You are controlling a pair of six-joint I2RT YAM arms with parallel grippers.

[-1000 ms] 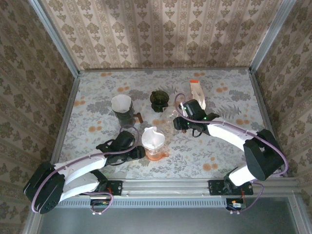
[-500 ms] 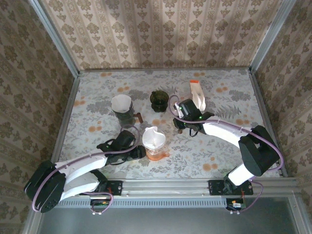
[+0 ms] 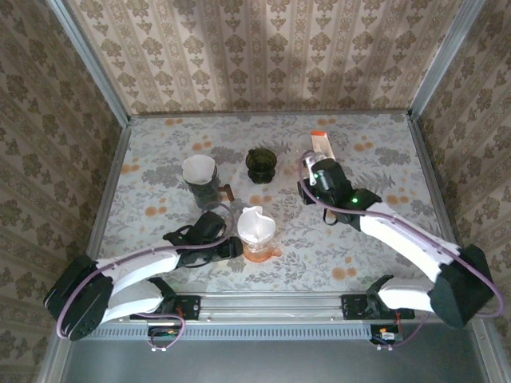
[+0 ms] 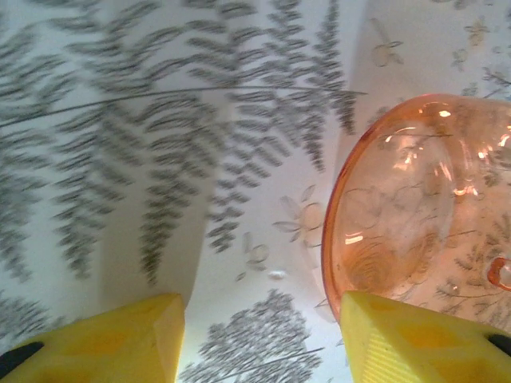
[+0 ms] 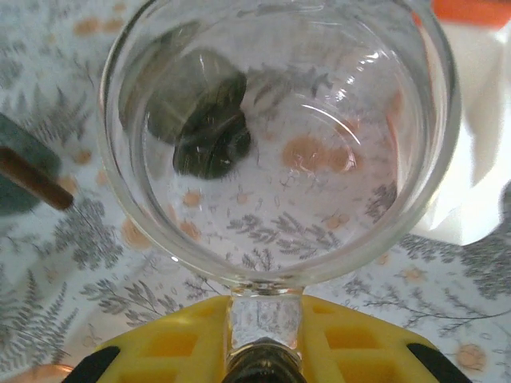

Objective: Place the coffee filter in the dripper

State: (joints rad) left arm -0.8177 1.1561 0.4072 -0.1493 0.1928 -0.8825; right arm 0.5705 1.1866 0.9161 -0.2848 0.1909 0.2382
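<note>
Glass cup between green dripper and, perhaps, filter pack

Floral table (orange dripper, green dripper)

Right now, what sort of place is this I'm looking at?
Probably a small robot test booth dressed like a home coffee corner: wallpapered walls in a metal frame, a floral table, an orange dripper holding a paper filter, a clear glass cup in the right gripper.
</note>
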